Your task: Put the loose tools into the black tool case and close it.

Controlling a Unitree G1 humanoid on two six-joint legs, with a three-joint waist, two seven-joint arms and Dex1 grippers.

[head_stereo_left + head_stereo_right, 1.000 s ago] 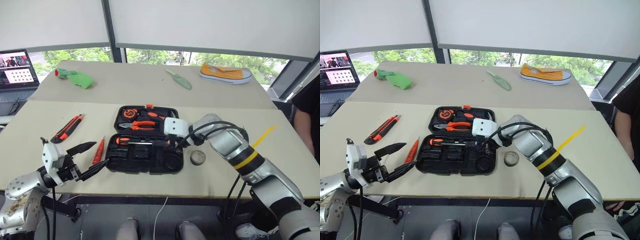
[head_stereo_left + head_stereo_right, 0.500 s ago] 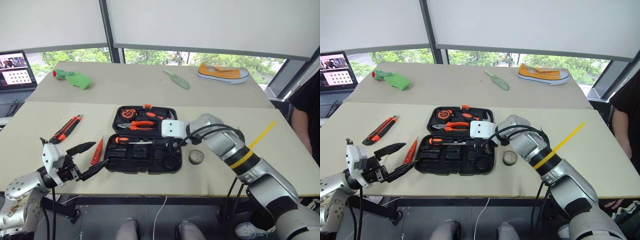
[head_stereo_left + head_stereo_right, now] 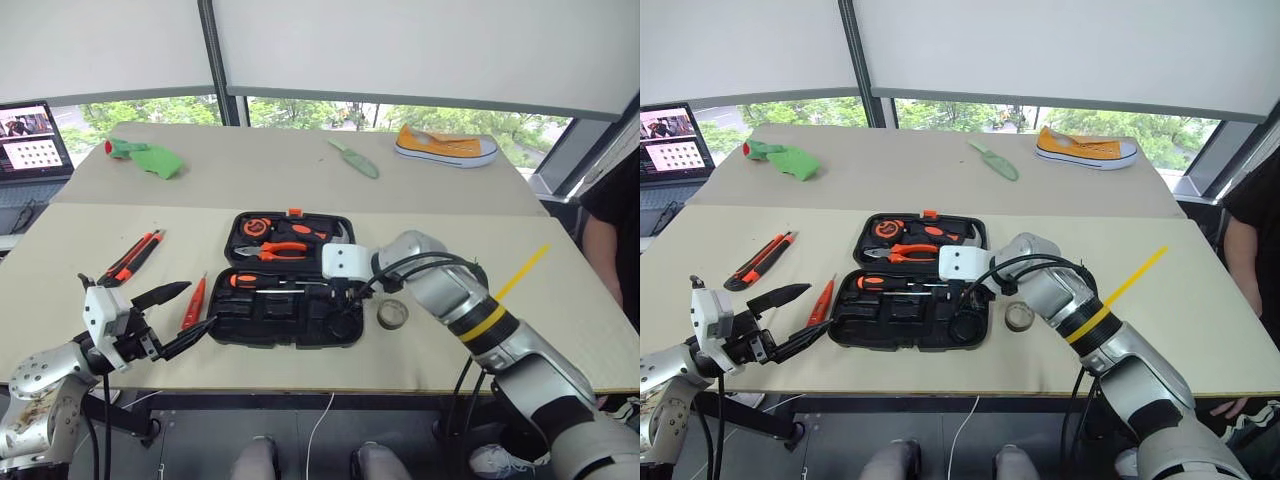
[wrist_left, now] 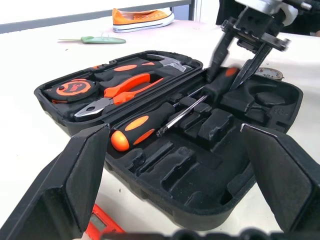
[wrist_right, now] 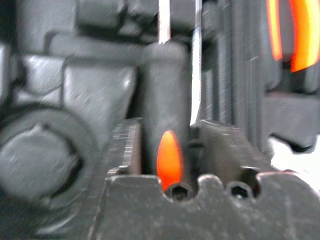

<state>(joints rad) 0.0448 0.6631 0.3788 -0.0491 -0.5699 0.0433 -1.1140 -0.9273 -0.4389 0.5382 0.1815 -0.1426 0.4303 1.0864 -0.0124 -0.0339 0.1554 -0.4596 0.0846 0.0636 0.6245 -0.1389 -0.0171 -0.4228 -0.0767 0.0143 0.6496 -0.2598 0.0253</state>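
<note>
— Over the open case (image 3: 290, 282), where's the right gripper (image 4: 239, 61)?
— Down in the near half, fingers either side of a screwdriver (image 4: 220, 86) handle; seemingly parted and not squeezing, though I cannot tell for sure.
— The left gripper (image 3: 180, 317)?
— Spread wide, empty, beside the case. A tester pen (image 3: 194, 302) and knife (image 3: 134, 256) lie left of the case, the tape (image 3: 393, 314) right.

The right claw (image 4: 240, 47) hides the handle end of 1 screwdriver (image 4: 212, 90); whether its blurred fingers (image 5: 125, 145) touch it is unclear.
</note>
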